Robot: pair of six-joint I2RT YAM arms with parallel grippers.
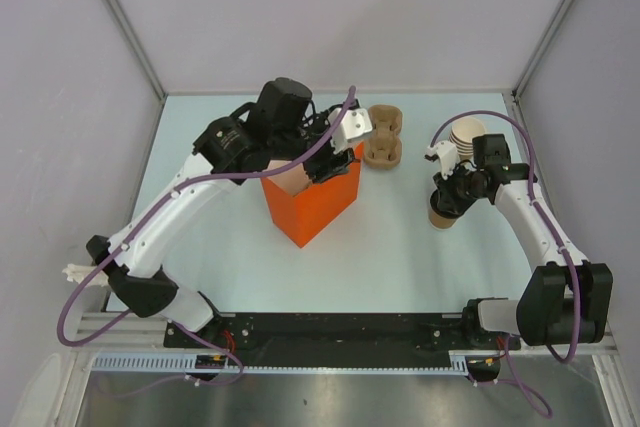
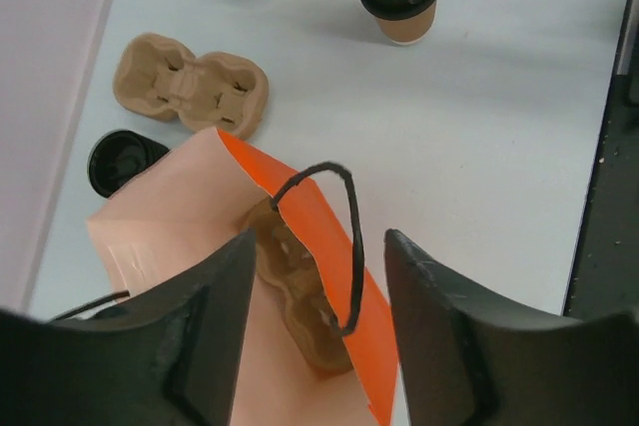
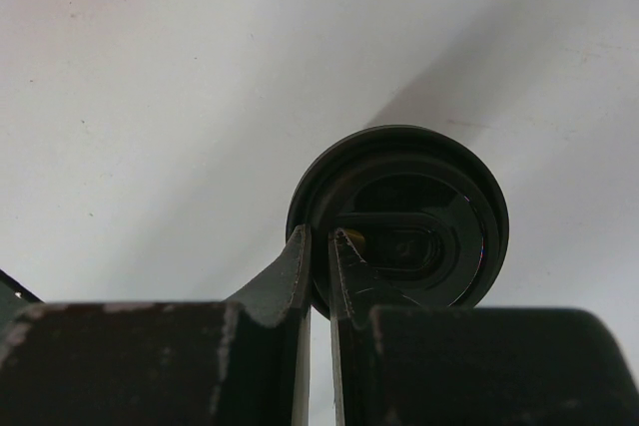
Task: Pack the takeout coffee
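The right hand (image 3: pixel 319 238) is being shown with its fingers drawn almost together, only a thin slit lying between them. Their tips are being set on the left part of the black lid (image 3: pixel 399 162); whether a ridge of it is being pinched cannot be told. That lid is being carried by the tan cup (image 2: pixel 407 25), which is standing upright on the pale surface (image 2: pixel 479 147). The cup is being seen at the top of the left wrist view and right of centre in the overhead view, well apart from the bag. Just above it in the overhead view, the cup stack (image 1: pixel 466 134) is standing.

The left hand (image 2: pixel 319 246) is being held wide open over the mouth of the orange bag (image 1: pixel 315 202), with nothing gripped. Its fingers are being placed either side of the bag's orange wall and black handle (image 2: pixel 354 246). A brown carrier (image 2: pixel 300 296) is lying inside the bag. A second carrier (image 2: pixel 190 87) and a spare lid (image 2: pixel 123 160) are lying on the surface in the upper left of that view.

The task is being judged as roughly half done: the bag is open and loaded with a carrier, and the cup appears capped. Lifting the cup, bringing it across and lowering it into the bag is not yet done.
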